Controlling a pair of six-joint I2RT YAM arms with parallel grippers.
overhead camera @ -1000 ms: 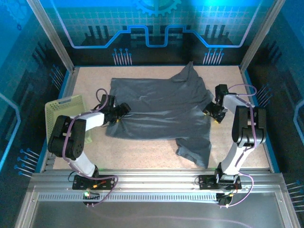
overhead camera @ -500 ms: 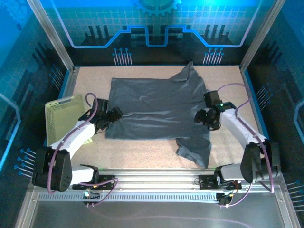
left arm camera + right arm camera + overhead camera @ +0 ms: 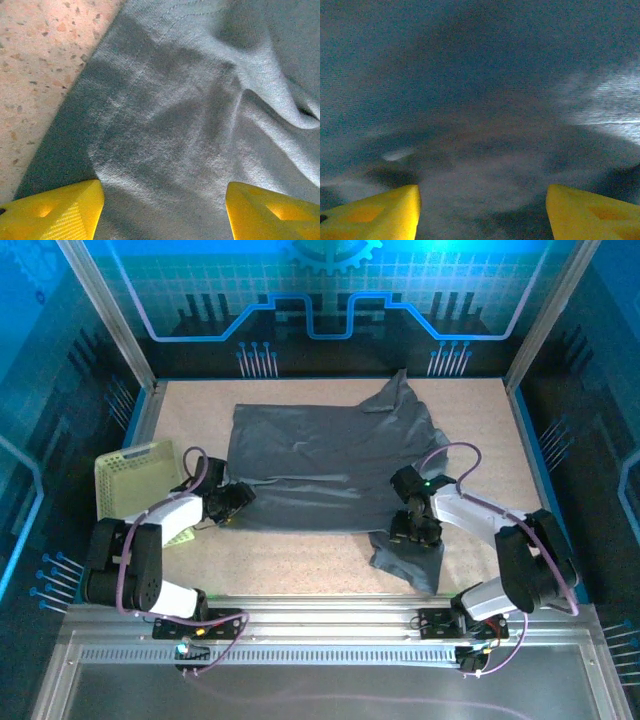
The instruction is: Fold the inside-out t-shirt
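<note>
The inside-out t-shirt lies spread on the table, dark slate-grey, with one sleeve pointing to the far right and another hanging toward the near right. My left gripper sits low at the shirt's near-left corner. In the left wrist view its yellow fingertips stand wide apart over the hemmed fabric, open. My right gripper hovers over the shirt by the near-right sleeve. It is open too, its fingers apart above wrinkled cloth.
A pale yellow-green mesh basket stands at the table's left edge, just left of my left arm. Speckled tabletop shows between the shirt and the arm bases. Frame posts and blue walls close in the sides.
My right gripper moved from the shirt's right edge inward and nearer, onto the near-right sleeve area. My left arm folded back toward its base, and its gripper slid slightly nearer along the corner.
</note>
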